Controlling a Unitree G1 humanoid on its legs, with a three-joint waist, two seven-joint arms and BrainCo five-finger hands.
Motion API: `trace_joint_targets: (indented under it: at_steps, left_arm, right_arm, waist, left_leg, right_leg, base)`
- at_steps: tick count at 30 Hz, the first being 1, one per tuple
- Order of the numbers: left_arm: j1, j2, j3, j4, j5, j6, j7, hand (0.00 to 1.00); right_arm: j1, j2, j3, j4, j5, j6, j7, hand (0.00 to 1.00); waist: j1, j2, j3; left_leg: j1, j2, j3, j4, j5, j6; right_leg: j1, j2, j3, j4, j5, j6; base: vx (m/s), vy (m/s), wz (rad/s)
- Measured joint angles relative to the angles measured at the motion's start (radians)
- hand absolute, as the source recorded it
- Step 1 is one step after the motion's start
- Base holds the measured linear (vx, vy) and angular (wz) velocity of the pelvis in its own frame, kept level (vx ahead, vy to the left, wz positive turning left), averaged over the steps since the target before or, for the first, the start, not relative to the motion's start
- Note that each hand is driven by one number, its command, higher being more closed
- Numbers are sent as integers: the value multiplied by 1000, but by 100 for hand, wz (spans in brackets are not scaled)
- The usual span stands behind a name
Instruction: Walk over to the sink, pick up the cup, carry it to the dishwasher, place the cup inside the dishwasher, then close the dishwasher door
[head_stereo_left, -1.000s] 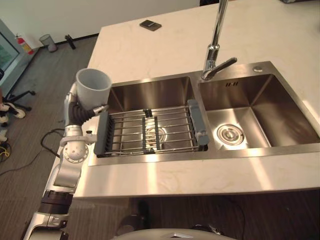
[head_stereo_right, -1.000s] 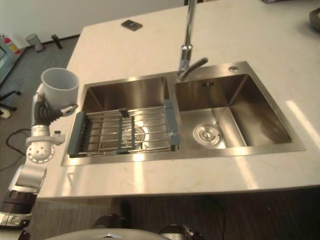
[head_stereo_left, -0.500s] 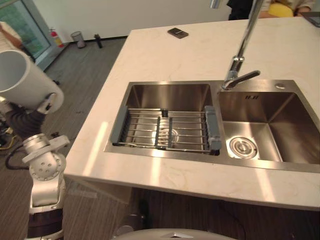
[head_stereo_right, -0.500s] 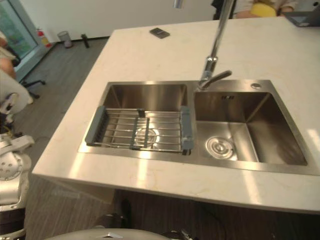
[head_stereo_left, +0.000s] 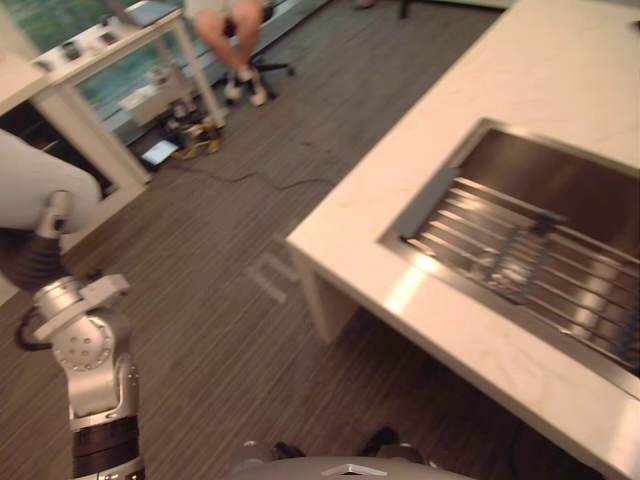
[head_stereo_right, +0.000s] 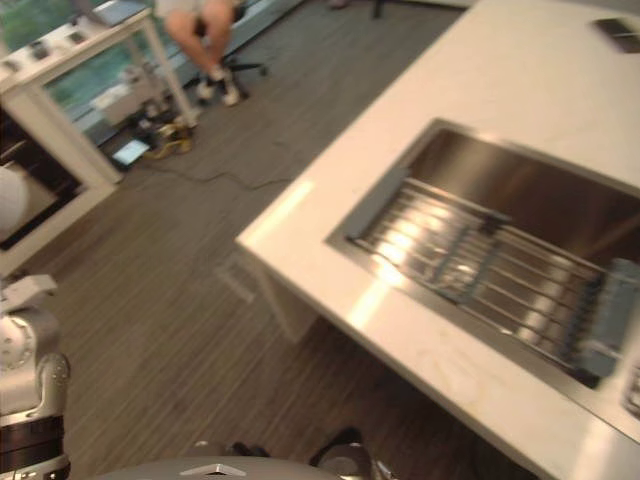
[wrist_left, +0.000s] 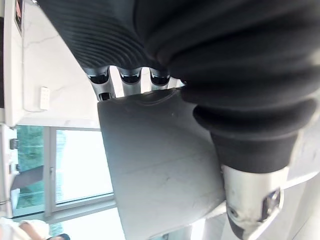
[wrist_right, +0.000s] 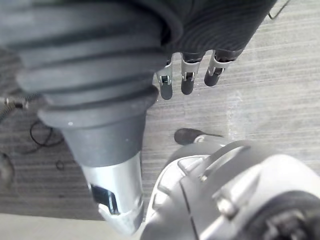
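Observation:
The pale grey cup (head_stereo_left: 35, 190) is at the far left of the left eye view, held somewhat tilted in my left hand (head_stereo_left: 52, 215) above the wooden floor. In the left wrist view the fingers (wrist_left: 129, 75) and thumb curl round the cup (wrist_left: 160, 165). The cup's edge (head_stereo_right: 8, 200) also peeks in at the left of the right eye view. My right hand (wrist_right: 185, 80) hangs over the floor with its fingers relaxed and holding nothing. The steel sink (head_stereo_left: 560, 180) with its wire rack (head_stereo_left: 520, 250) lies off to the right.
The sink's pale stone counter (head_stereo_left: 520, 70) ends in a corner near the middle. A white table (head_stereo_left: 90, 55) stands at the far left. A seated person's legs (head_stereo_left: 235, 40) and floor clutter with cables (head_stereo_left: 190, 135) lie beyond. A dark phone (head_stereo_right: 615, 28) rests on the counter.
The camera has swung left, so the sink now sits at the right and open floor takes the middle. The cup stays in my left hand.

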Motion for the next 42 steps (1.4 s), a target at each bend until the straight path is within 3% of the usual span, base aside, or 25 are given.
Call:
trace_joint_targets:
  at_steps: [1, 2, 3, 4, 5, 6, 7, 8, 9, 11, 12, 13, 14, 15, 16, 18, 20, 21, 22, 24, 29, 33, 39, 40, 42]
  left_arm:
    - [-1, 0, -15, -2, -1, 0, -11, 100]
    - [-1, 0, -28, -15, -9, 0, -30, 100]
    - [-5, 5, -47, -31, -9, 1, -49, 100]
    - [-5, 11, -62, -39, -8, 0, -58, 100]
    - [-2, 13, -92, -52, -8, 1, -76, 100]
    - [-5, 13, -122, -68, -8, 9, -109, 100]
    - [-4, 13, -139, -75, -8, 10, -121, 100]
    - [-2, 16, -158, -78, -9, 20, -149, 100]
    - [-2, 21, -161, -81, -13, 34, -161, 100]
    - [11, 44, -177, -85, -31, 76, -189, 100]
    - [18, 50, -209, -73, -41, 101, -207, 100]
    - [18, 51, -236, -68, -47, 110, -211, 100]
    - [23, 53, -276, -61, -59, 107, -227, 100]
    - [22, 57, -314, -37, -66, 87, -250, 100]
    - [18, 58, -345, -8, -69, 78, -270, 100]
    - [19, 57, -355, 31, -73, 77, -263, 100]
    - [19, 59, -379, 41, -82, 73, -261, 100]
    - [21, 56, -416, 44, -84, 71, -258, 100]
    - [23, 57, -427, 44, -84, 71, -257, 100]
    - [58, 56, -472, 46, -85, 80, -246, 100]
    - [74, 51, -539, 68, -87, 95, -243, 100]
    - [73, 36, -558, 86, -87, 98, -243, 100]
    - [73, 35, -565, 105, -85, 98, -243, 100]
    - [73, 27, -562, 166, -26, 86, -198, 100]
    - [73, 27, -562, 166, -26, 86, -198, 100]
  right_arm:
    - [9, 0, 1, -2, 0, 0, 0, 0]
    - [11, 2, 3, 0, 1, 0, -2, 0]
    - [13, 17, 0, 5, 2, -4, -7, 0]
    - [10, 21, -10, 17, 5, -8, -12, 0]
    - [9, 7, -22, 35, 6, -8, -12, 0]
    - [15, -13, -21, 29, 9, -13, -2, 0]
    - [18, -21, -21, 27, 10, -22, 10, 0]
    - [30, -19, -15, 13, 10, -31, 19, 0]
    - [29, -11, -16, 10, 12, -31, 12, 0]
    - [23, 18, -18, 8, 50, -32, -23, 0]
    - [32, 47, -29, -12, 91, -30, -46, 0]
    - [41, 62, -45, -14, 98, -30, -48, 0]
    - [51, 87, -79, -13, 105, -30, -52, 0]
    - [55, 112, -104, -14, 109, -33, -54, 0]
    - [56, 133, -115, -17, 109, -37, -55, 0]
    - [58, 137, -110, -40, 56, -36, -42, 0]
    - [61, 140, -102, -52, 38, -31, -37, 0]
    - [57, 135, -88, -51, 33, -14, -31, 0]
    - [54, 135, -83, -51, 25, -8, -31, 0]
    - [18, 94, -44, -47, -56, 41, -11, 0]
    - [-68, 47, 74, -49, -128, 79, 52, 0]
    - [-99, 34, 130, -48, -127, 101, 73, 0]
    - [-127, 20, 164, -31, -69, 130, 97, 0]
    - [-135, 26, 180, -4, 8, 153, 118, 0]
    - [-135, 26, 180, -4, 8, 153, 118, 0]
  waist:
    - [-5, -1, -4]
    - [-17, 0, -8]
    - [-38, -20, -9]
    - [-33, -14, -10]
    - [-32, 15, -8]
    - [-48, 39, -5]
    - [-45, 38, -1]
    - [-41, 27, 6]
    - [-42, 27, 6]
    - [-40, -8, 17]
    - [-42, -19, 26]
    - [-52, -20, 26]
    - [-70, -15, 23]
    - [-88, -6, 30]
    - [-83, -3, 39]
    - [-72, -17, 50]
    - [-71, -30, 46]
    - [-68, -45, 41]
    - [-66, -46, 39]
    - [-33, -60, 31]
    - [-28, -77, 15]
    - [-33, -71, 11]
    - [-33, -70, 10]
    - [-40, -91, -3]
    - [-39, -91, -3]
  left_leg:
    - [-7, -15, 6, 2, 17, 24]
    - [-13, -76, -12, -69, 65, 29]
    - [4, -137, -30, -151, 67, 19]
    - [15, -116, -2, -140, 18, 43]
    - [60, -43, 60, -208, -16, 7]
    - [106, 2, 66, -313, 52, -47]
    - [113, -7, 36, -343, 49, -87]
    - [130, -44, 31, -398, 38, -105]
    - [137, -61, 22, -426, 31, -111]
    - [134, -115, -31, -487, 14, -96]
    - [129, -145, -110, -499, 11, -66]
    - [125, -155, -157, -496, 10, -52]
    - [105, -162, -240, -489, 0, -36]
    - [79, -163, -317, -473, -4, -28]
    - [66, -167, -363, -469, -9, -21]
    - [56, -188, -398, -489, -5, -20]
    - [46, -203, -428, -492, 11, -20]
    - [50, -216, -440, -517, 55, -27]
    - [52, -216, -444, -523, 63, -26]
    - [46, -204, -448, -545, 89, -23]
    - [50, -170, -450, -546, 107, -38]
    - [49, -157, -472, -547, 118, -54]
    - [62, -137, -470, -548, 117, -69]
    - [77, -135, -464, -548, 108, -80]
    - [77, -135, -464, -548, 108, -80]
  right_leg:
    - [5, -21, -12, 5, -8, 7]
    - [20, -49, -12, -19, -1, 11]
    - [23, -91, -41, -48, 44, 10]
    - [30, -98, -68, -44, 51, 21]
    - [44, -101, -113, 3, 49, 27]
    - [54, -130, -156, 88, 21, 66]
    - [55, -159, -167, 129, 13, 69]
    - [62, -195, -180, 171, 13, 71]
    - [69, -205, -191, 183, 15, 74]
    - [76, -227, -193, 199, 37, 77]
    - [69, -219, -46, 177, 50, 17]
    - [65, -203, 57, 163, 53, -17]
    - [49, -169, 222, 161, 18, -41]
    - [46, -105, 381, 144, -35, 20]
    - [37, -30, 513, 129, -77, 58]
    - [-5, 51, 663, 120, -115, 83]
    - [-23, 71, 706, 94, -107, 83]
    - [-21, 69, 715, 74, -93, 125]
    - [-15, 71, 713, 69, -93, 130]
    - [7, 98, 707, -1, -79, 144]
    - [60, 152, 700, -107, -36, 124]
    - [79, 172, 676, -129, -31, 117]
    - [93, 191, 678, -152, -23, 102]
    - [128, 201, 681, -202, -7, 104]
    - [128, 201, 681, -203, -7, 104]
  base:
    - [-113, 137, 151]
    - [-175, 133, 171]
    - [-219, 141, 162]
    - [-207, 119, 134]
    - [-163, 109, 118]
    - [-124, 118, 107]
    - [-114, 210, 87]
    - [-117, 220, 42]
    - [-224, 343, 54]
    - [-206, 297, 77]
    - [-93, 190, 123]
    - [-70, 166, 182]
    - [-20, 63, 209]
    - [-36, 50, 246]
    - [-27, 30, 235]
    - [11, -9, 185]
    - [37, -51, 145]
    - [49, -56, 129]
    - [95, -61, 105]
    - [109, -96, 22]
    - [45, -102, -7]
    - [7, -83, 11]
    - [-30, -30, -4]
    - [0, 0, 0]
    - [0, 0, 0]
